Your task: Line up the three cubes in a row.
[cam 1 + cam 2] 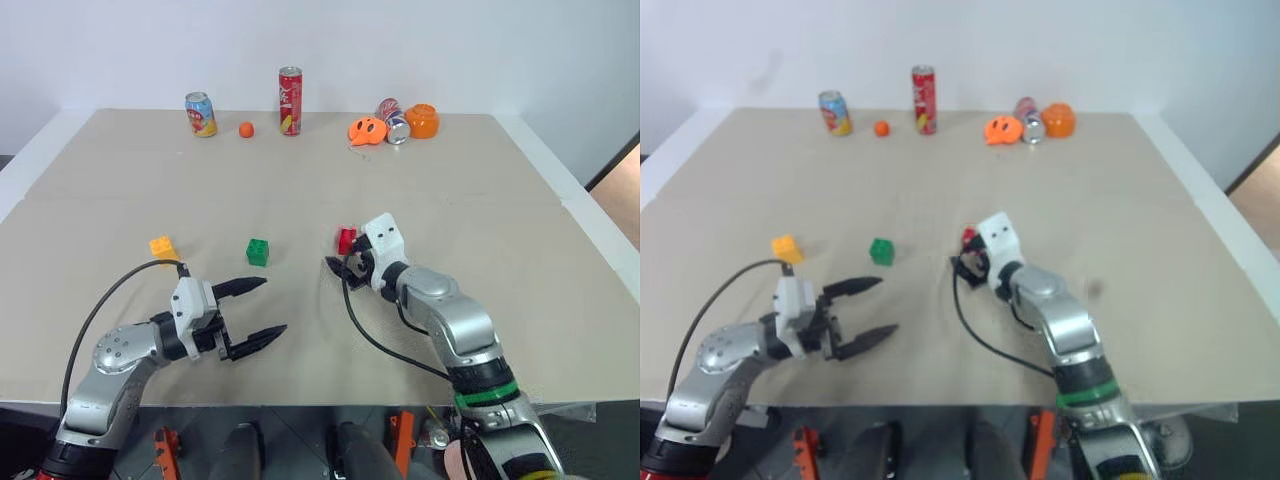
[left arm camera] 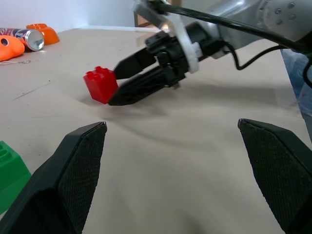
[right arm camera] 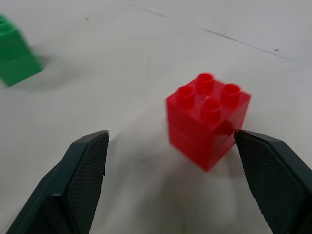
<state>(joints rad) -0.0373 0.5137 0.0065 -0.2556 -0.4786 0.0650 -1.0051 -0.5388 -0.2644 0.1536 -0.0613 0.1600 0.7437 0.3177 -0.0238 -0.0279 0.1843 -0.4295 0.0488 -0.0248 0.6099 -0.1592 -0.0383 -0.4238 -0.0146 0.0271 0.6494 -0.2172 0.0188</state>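
Observation:
Three studded cubes sit across the middle of the table: a yellow-orange cube (image 1: pixel 163 246) to the left, a green cube (image 1: pixel 258 251) in the middle and a red cube (image 1: pixel 346 240) to the right. My right gripper (image 1: pixel 338 257) is open, low over the table, with its tips at the red cube (image 3: pixel 207 119). One finger (image 3: pixel 273 170) touches or nearly touches the cube's side; the other finger (image 3: pixel 83 170) stands well clear. My left gripper (image 1: pixel 273 305) is open and holds nothing, nearer the front edge, below the green cube (image 2: pixel 9 173).
Along the far edge stand a blue can (image 1: pixel 201 113) and a tall red can (image 1: pixel 290 101). A small orange ball (image 1: pixel 246 129), two orange rounded toys (image 1: pixel 367 131) (image 1: pixel 422 121) and a lying can (image 1: pixel 395 125) are there too. A black cable (image 1: pixel 380 345) hangs under my right forearm.

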